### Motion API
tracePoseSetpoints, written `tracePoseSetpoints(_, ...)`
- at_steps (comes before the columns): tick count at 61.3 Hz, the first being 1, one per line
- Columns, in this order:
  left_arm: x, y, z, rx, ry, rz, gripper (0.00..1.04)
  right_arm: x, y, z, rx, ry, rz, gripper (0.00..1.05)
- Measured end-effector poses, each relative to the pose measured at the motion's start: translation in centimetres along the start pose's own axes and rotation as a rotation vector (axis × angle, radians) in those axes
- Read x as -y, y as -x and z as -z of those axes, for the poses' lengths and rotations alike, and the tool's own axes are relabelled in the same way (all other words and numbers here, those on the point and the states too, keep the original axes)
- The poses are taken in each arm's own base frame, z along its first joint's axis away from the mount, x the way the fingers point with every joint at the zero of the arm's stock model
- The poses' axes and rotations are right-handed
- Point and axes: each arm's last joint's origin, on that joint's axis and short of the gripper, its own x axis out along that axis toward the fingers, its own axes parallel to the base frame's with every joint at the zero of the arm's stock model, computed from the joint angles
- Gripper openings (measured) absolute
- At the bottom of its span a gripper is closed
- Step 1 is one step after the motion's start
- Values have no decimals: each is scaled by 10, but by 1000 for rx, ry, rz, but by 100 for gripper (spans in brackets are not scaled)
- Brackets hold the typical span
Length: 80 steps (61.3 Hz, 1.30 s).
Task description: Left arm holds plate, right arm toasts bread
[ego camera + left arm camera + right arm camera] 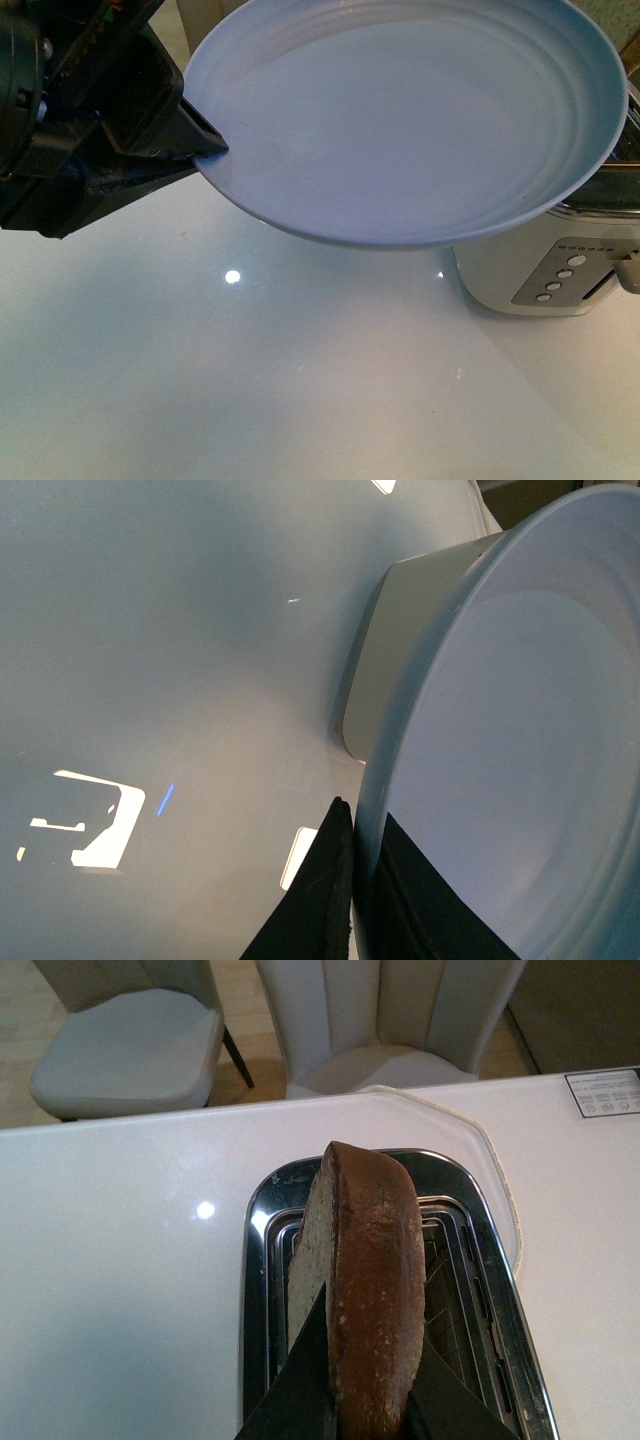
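Table (200, 400) comes first, white and glossy, spreading under everything. Toaster (560, 270) stands on it toward my right, cream-sided with a chrome top and open slots. Plate (400, 130) hangs in the air above the table, empty and tipped a little, its far rim close over the toaster's top; whether it touches there I cannot tell. Bread (365, 1280) stands on edge above the slots, its crust toward my wrist camera. The slice itself and my fingers hide its lower edge, so I cannot say whether it has entered a slot. My left gripper (205, 140) is clamped on the plate's rim, one finger over and one under, and nothing else supports the plate. My right gripper (365, 1405) is pinched on the bread's two faces at the end nearest my wrist. Trouble, as I judge it, lies in three places. I cannot confirm the slice sits square over one slot; if it is off, lowering it could land it on the chrome or a wire guide and buckle or tear it. Bread is soft, so a harder squeeze would crush it and a looser one would let it tip. The plate, held only at its edge, could swivel in my grip and dip against the toaster.
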Motion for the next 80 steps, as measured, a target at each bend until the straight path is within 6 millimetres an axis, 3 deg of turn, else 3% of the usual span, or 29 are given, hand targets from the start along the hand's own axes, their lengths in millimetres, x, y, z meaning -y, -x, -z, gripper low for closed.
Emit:
tracePoseSetpoints(23,-6,2,-3,-2,2,-2,3,1,-22,-5,-8,18,21,4)
tracePoseSetpoints(65,-7,3,-4,-1,-2,-3,3,-2,-30,31,-88,71,21,4)
tracePoseSetpoints(80,-7,3,-4,-1,-5,-3,3,-2,-28,48,-133,75,12,38)
